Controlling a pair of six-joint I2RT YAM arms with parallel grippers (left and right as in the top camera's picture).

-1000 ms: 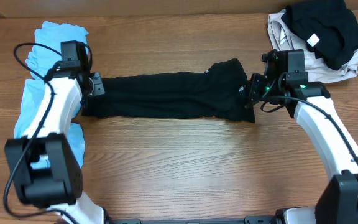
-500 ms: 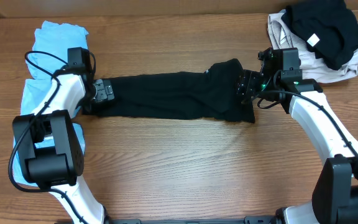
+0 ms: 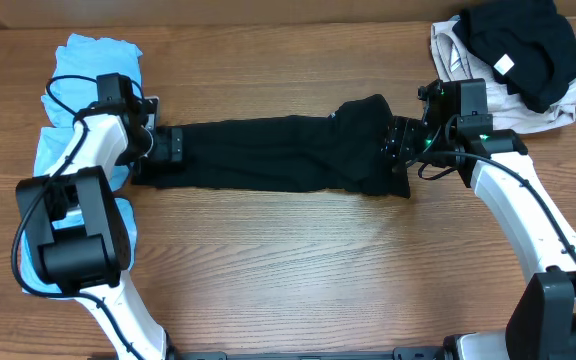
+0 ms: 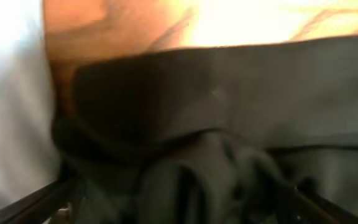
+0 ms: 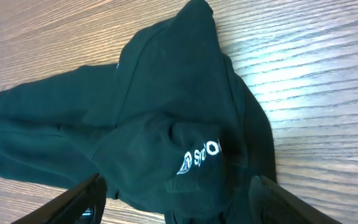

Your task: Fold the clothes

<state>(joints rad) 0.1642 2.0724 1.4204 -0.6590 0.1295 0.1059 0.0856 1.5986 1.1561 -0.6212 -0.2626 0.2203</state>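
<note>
A long black garment (image 3: pixel 268 155) of the clothes lies stretched left to right across the table. My left gripper (image 3: pixel 168 146) sits at its left end. In the left wrist view its fingers (image 4: pixel 39 200) stand wide apart, open, with bunched black fabric (image 4: pixel 216 168) lying loose between them. My right gripper (image 3: pixel 400 140) is at the garment's right end, also open. The right wrist view shows its fingers (image 5: pixel 82 198) spread over a fabric mound (image 5: pixel 166 124) that carries a white logo (image 5: pixel 201 155).
A light blue garment (image 3: pixel 86 62) lies under and behind the left arm along the table's left side. A pile of beige (image 3: pixel 458 55) and black clothes (image 3: pixel 523 45) sits at the back right corner. Bare wood (image 3: pixel 298 270) spreads in front of the black garment.
Both grippers were shut above the black garment's ends and now stand open. The left gripper shifted slightly along the left end. The garment stays stretched out.
</note>
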